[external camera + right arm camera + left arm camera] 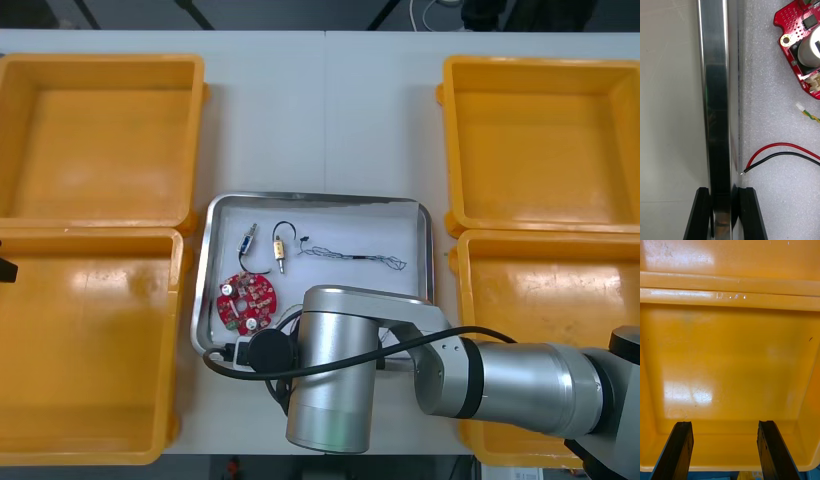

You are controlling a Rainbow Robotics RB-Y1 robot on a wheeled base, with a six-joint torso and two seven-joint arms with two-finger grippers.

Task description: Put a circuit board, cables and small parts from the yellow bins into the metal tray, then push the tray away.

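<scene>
Currently loading reads as done: all four yellow bins look bare.

Left side: the far left bin [100, 135] and the near left bin [90, 340] show nothing inside. The left gripper [725, 423] hangs idle above a bare yellow bin floor, fingers wide apart and holding nothing. I cannot tell which bin it is over.

Centre: the metal tray [320, 198], white inside, lies between the bin pairs. Contents, left to right:
- the round red circuit board [247, 298] near its near-left corner
- two small metal parts [247, 241] beyond the board
- a black cable [288, 228] looped by the second part
- a thin twisted cable [355, 257] stretched towards the tray's right wall

Seen from the right wrist, a red and black wire pair [782, 153] lies on the white liner near the board.

At the tray's near rim, the right gripper [724, 189] has one finger outside over the table [670, 112] and one inside. The gap is narrowed to the rim's width, so I read it as clamped on the rim. The right arm [520, 385] reaches in across the near right bin [545, 300].

Right side: that bin and the far right bin [540, 140] are bare.

Judgement: filling is complete. The push away is not yet done, since the tray sits level with the junction of the bins.
</scene>
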